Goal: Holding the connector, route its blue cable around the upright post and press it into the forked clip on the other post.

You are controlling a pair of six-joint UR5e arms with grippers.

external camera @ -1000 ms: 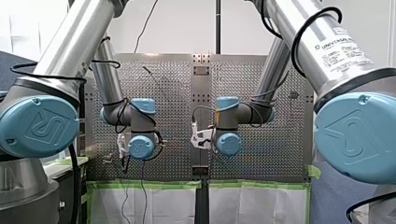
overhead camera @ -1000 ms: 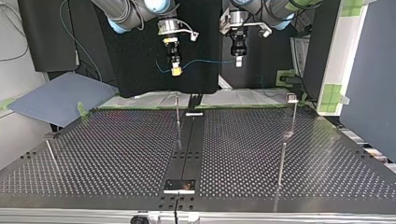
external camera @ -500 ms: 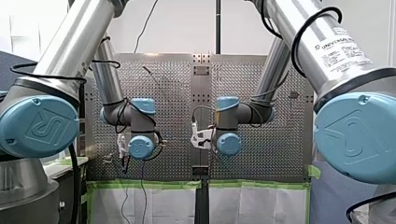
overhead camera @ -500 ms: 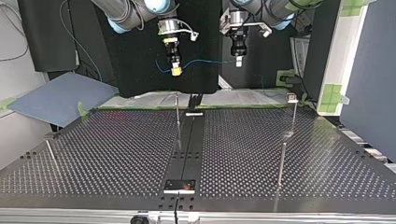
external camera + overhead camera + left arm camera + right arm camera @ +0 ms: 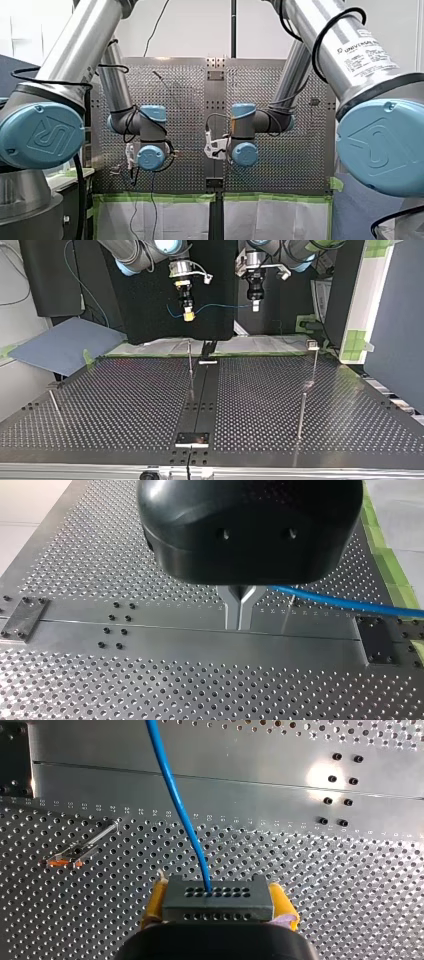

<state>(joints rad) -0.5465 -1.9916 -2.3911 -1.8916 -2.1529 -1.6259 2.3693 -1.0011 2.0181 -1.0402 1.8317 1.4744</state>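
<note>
Far left in the top view, a short leaning post (image 5: 54, 402) stands near the edge of the worktop (image 5: 125, 405), out of the play. Next across, my right gripper (image 5: 188, 315) hangs high over the far edge, yellow pads clamped on the connector (image 5: 217, 899). From it the blue cable (image 5: 220, 306) runs through open air to my left gripper (image 5: 255, 306), whose metal fingers (image 5: 232, 610) are pinched narrow. The cable comes out beside them, nipped between them by the look of it. So the connector is in hand and the cable is strung between the arms, but nothing is routed yet. I judge the wrap and the press-in are both to come. Below the right gripper stands the thin upright post (image 5: 190, 360). Further right come a plain post (image 5: 301, 412) and, behind it, a post with a small head, probably the forked clip (image 5: 311, 344). There's generous bare plate between the posts. The clip sits close to the far right corner, so the swing there looks tighter.
</note>
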